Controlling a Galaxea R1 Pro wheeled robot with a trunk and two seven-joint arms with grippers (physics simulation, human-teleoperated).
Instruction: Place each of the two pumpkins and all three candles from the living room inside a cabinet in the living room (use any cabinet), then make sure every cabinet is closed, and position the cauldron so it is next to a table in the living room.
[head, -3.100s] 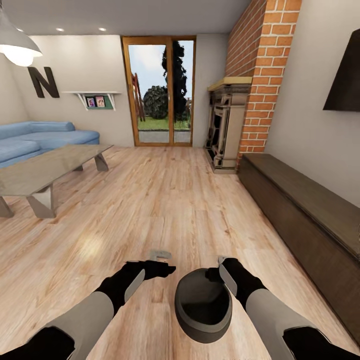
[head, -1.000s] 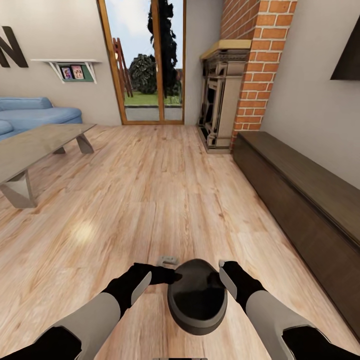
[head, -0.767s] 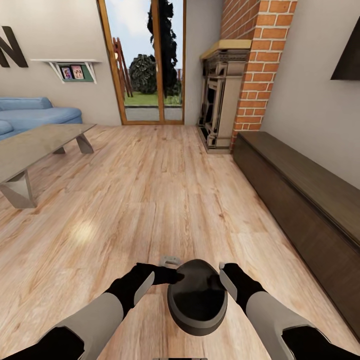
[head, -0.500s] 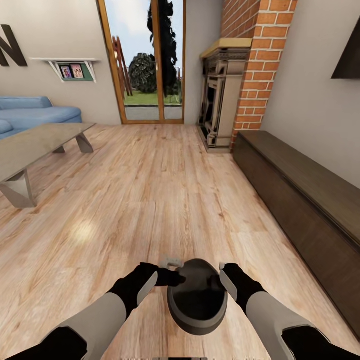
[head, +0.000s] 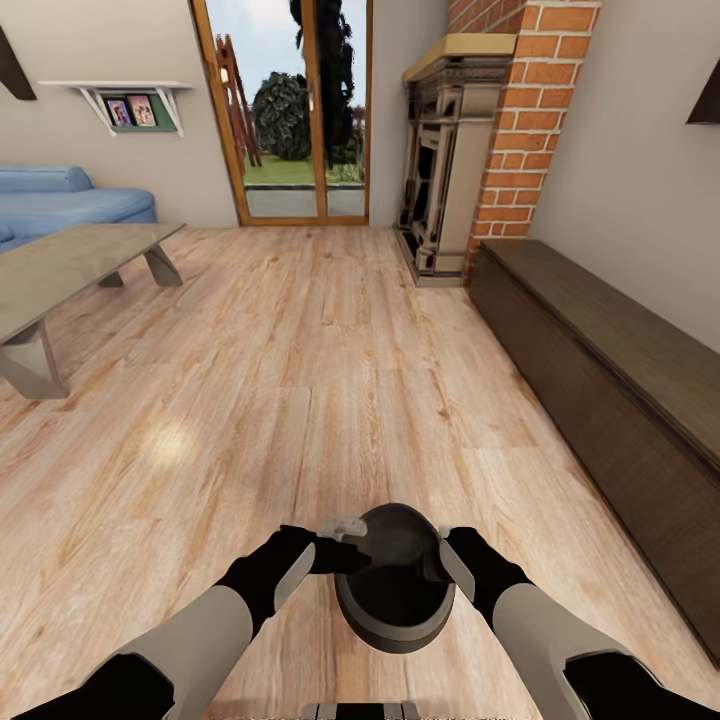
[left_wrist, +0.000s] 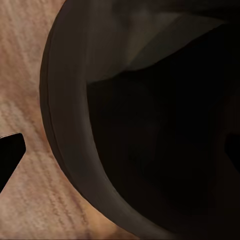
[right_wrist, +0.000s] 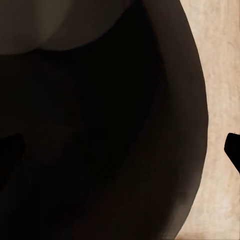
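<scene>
— Where is the pot right now?

— The cauldron (head: 395, 580) stands between my two grippers, on the plank floor (head: 300, 400). My left gripper (head: 345, 545) meets its rim on one side, my right gripper (head: 440, 550) on the opposite side. The mouth faces up toward my head, and the inside looks dark.

— Are your jaws clamped on it?

— On the right, one finger sits outside the wall and the other is down inside the mouth, so the rim lies between them; that side is not closed on the cauldron. In the right wrist view the black bowl (right_wrist: 100, 125) sits right against the fingers, with one dark fingertip (right_wrist: 234, 150) beyond its rim over the floor. On the left I cannot tell. The fingers touch the rim, and the left wrist view shows the cauldron (left_wrist: 150, 125) close up with one fingertip (left_wrist: 9, 150) outside the wall, but whether that pair pinches anything is hidden.

— And the table?

— The table (head: 70, 265) stands well apart from my left gripper, far ahead and out to that side, with the blue sofa (head: 70, 200) behind it. The cabinet (head: 620, 390) runs along the wall out past my right gripper, its front flush and shut. Beyond its far end stands the brick fireplace (head: 450, 170).
</scene>
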